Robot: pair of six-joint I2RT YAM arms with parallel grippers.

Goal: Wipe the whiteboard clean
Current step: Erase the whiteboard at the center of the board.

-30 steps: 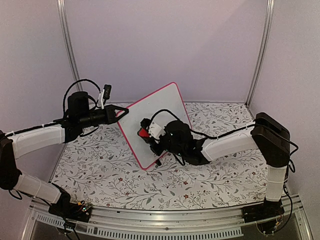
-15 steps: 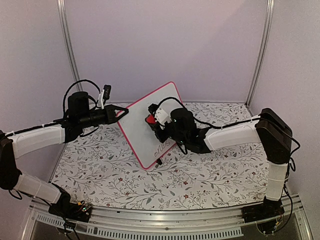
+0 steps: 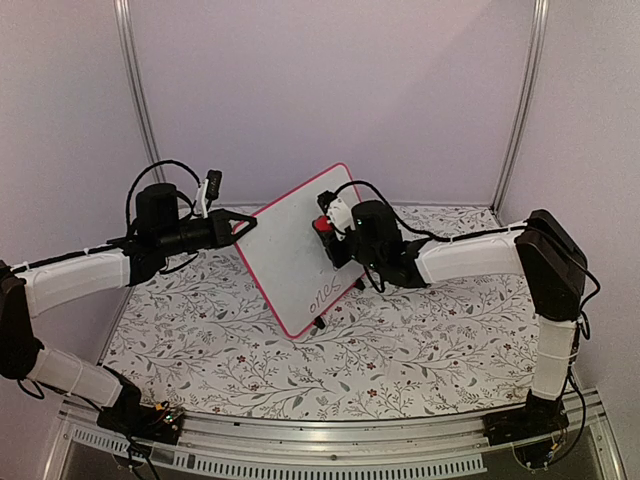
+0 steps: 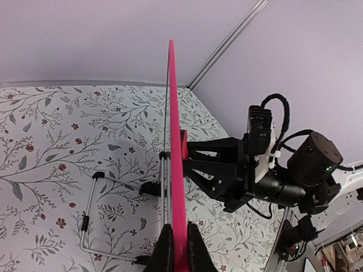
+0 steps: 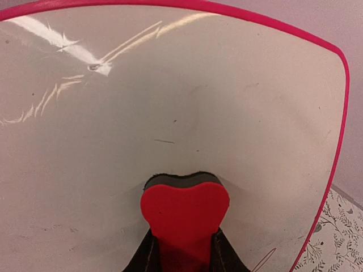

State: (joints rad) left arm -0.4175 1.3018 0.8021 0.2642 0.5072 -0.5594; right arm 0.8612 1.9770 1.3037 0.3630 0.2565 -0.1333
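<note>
Where the whiteboard (image 3: pixel 295 250) stood: tilted on the table (image 3: pixel 200 340), left gripper (image 3: pixel 248 225) pinching its edge.
Right gripper (image 3: pixel 328 228): clamped on red eraser (image 5: pixel 184 212), against board.
Done: upper area looked clean.
Left: writing (image 3: pixel 322 293) showed near bottom.

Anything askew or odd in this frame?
The whiteboard stands askew, tilted corner-down, the left gripper clamped on its edge. Dark writing sits unerased near its lower corner, while the right gripper presses the red eraser near the top.

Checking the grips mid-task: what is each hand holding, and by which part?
The left hand clamps the whiteboard by its pink-framed edge; the right hand pinches the red eraser by its narrower end, pad against the board.
</note>
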